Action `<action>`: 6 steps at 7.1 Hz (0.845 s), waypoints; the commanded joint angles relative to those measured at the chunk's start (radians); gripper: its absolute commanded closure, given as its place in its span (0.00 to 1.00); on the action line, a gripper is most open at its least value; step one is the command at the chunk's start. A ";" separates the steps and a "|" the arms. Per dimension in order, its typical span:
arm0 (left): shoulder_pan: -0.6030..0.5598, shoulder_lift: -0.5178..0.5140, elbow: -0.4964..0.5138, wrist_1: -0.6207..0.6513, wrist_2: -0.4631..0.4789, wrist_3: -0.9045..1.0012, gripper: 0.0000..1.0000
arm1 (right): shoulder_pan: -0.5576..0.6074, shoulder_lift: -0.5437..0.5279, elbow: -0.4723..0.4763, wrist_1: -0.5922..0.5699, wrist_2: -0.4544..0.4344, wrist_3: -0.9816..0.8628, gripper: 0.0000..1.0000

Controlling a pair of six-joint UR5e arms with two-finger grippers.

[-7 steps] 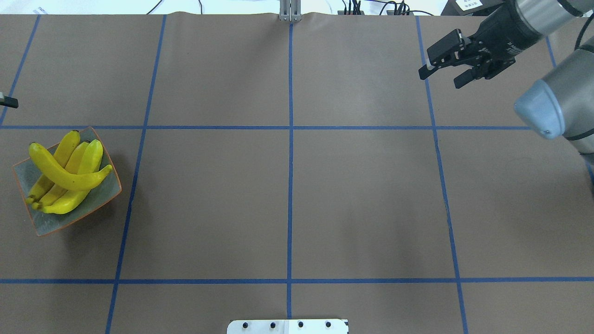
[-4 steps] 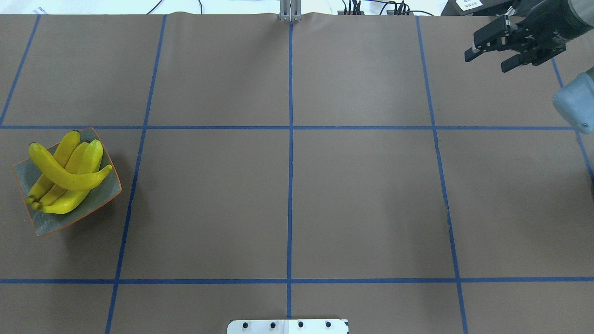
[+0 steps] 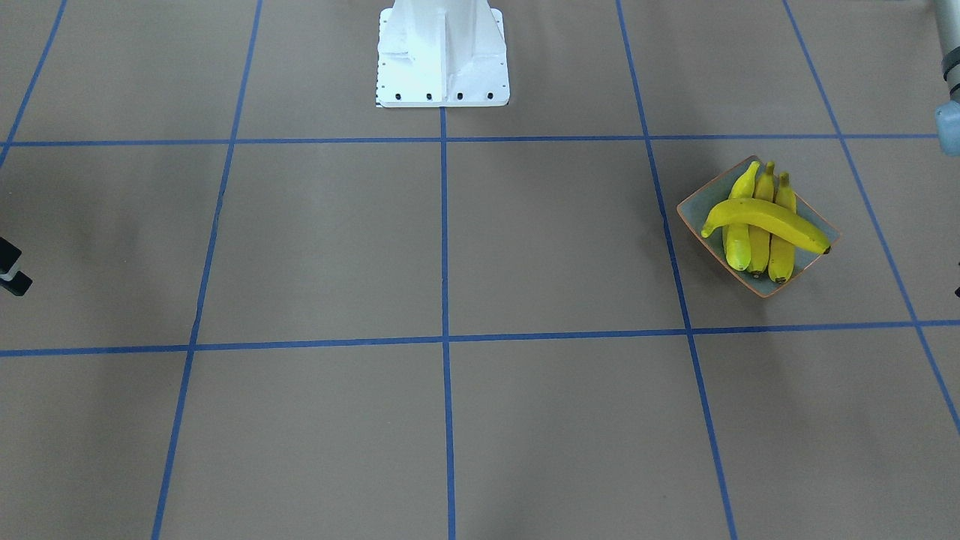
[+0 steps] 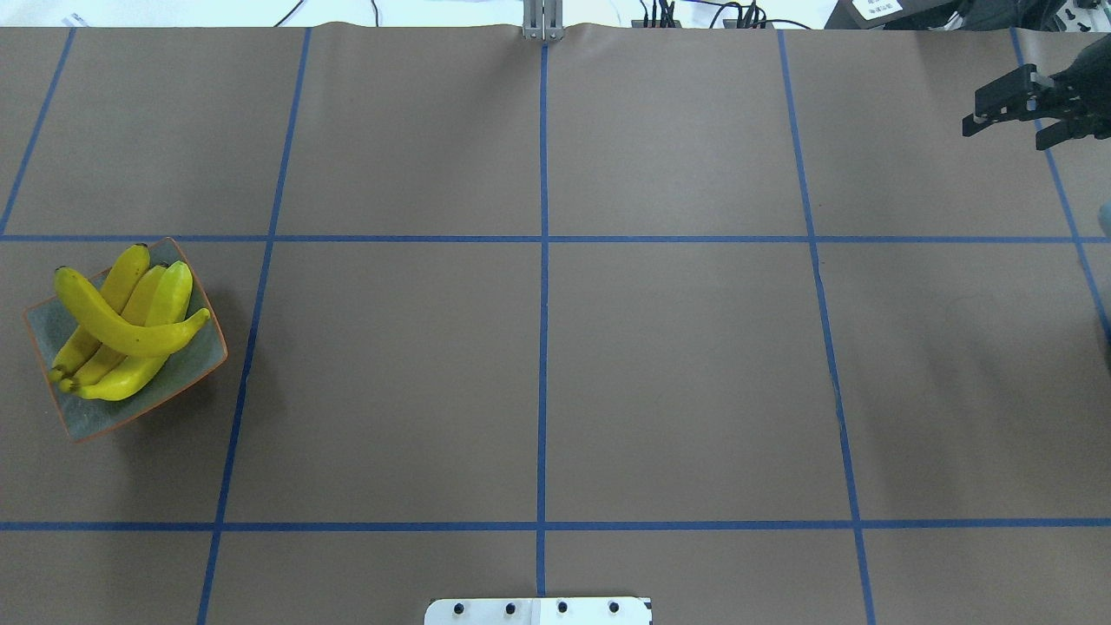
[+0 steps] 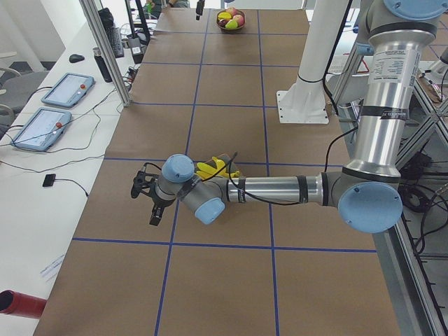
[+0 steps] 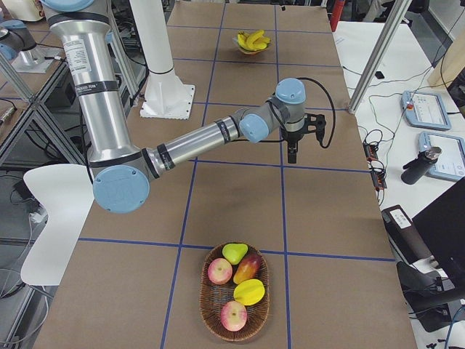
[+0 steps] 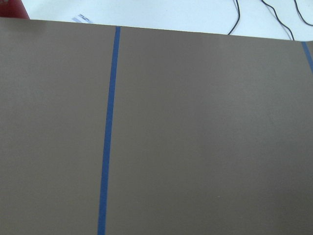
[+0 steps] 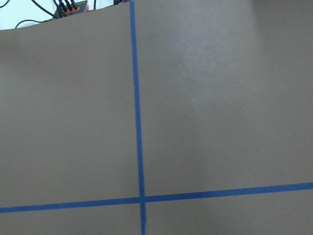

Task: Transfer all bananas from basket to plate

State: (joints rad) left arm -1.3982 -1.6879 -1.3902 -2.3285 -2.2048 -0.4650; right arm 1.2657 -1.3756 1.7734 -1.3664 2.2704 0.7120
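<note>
Four yellow bananas lie on the grey-green plate at the table's left side; three lie side by side and one lies across them. They also show in the front-facing view on the plate. My right gripper is open and empty at the far right, far from the plate. My left gripper shows clearly only in the exterior left view, beyond the plate; it is open.
A wicker basket at the table's right end holds apples, a pear and a mango, and no bananas show in it. The robot's white base stands at the near edge. Tablets and cables lie past the far edge.
My right gripper has moved right and toward the table's far right corner, still open. The left gripper's tip has left the overhead view at the left edge. The bananas have not moved.
</note>
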 commanded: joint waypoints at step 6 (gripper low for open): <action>-0.050 -0.042 -0.197 0.674 -0.228 0.377 0.01 | 0.202 -0.124 -0.118 -0.117 0.075 -0.503 0.00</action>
State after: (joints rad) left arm -1.4571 -1.7332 -1.5767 -1.7053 -2.4258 -0.1266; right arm 1.4367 -1.4735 1.6527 -1.4609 2.3290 0.2721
